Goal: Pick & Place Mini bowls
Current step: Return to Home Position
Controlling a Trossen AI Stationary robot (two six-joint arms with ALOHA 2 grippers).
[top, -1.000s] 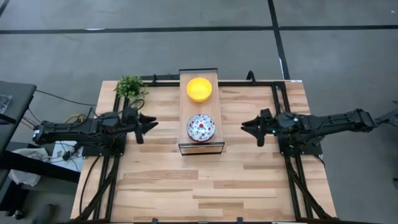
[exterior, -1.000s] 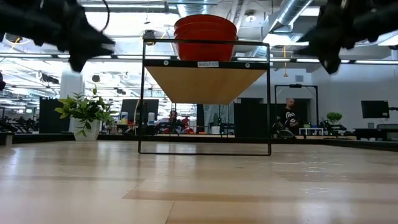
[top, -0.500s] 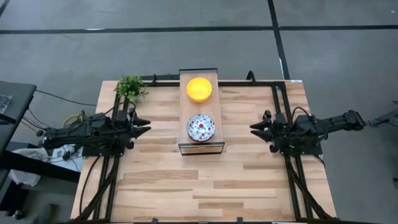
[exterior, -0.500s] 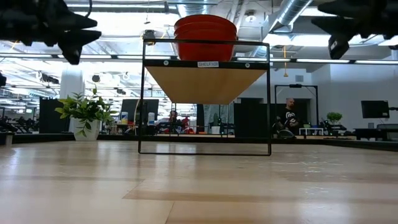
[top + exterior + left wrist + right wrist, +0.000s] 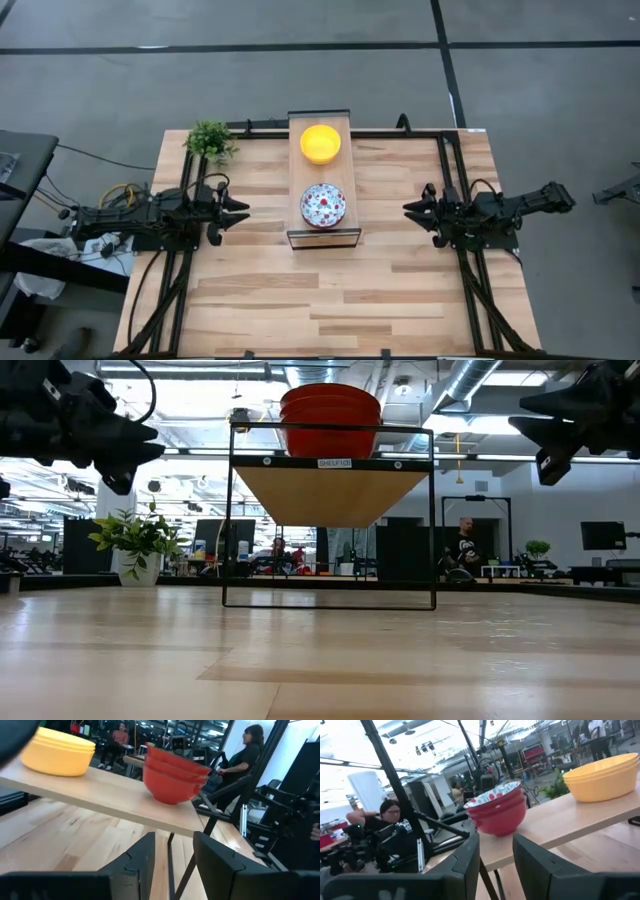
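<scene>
Item: yellow mini bowls (image 5: pixel 320 143) and patterned mini bowls (image 5: pixel 323 204), each stacked on the shelf (image 5: pixel 322 174) at frame centre; I read left jaws mid-left and right jaws mid-right, both apart and empty; hazard: a homing swing that clips the shelf could topple the stacks.

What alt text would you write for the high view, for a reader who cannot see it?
Seen from above, a narrow shelf at the middle of a wooden table holds a yellow bowl and a patterned bowl. The left gripper and right gripper, both open, point at it from either side; a potted plant stands at one corner.
</scene>
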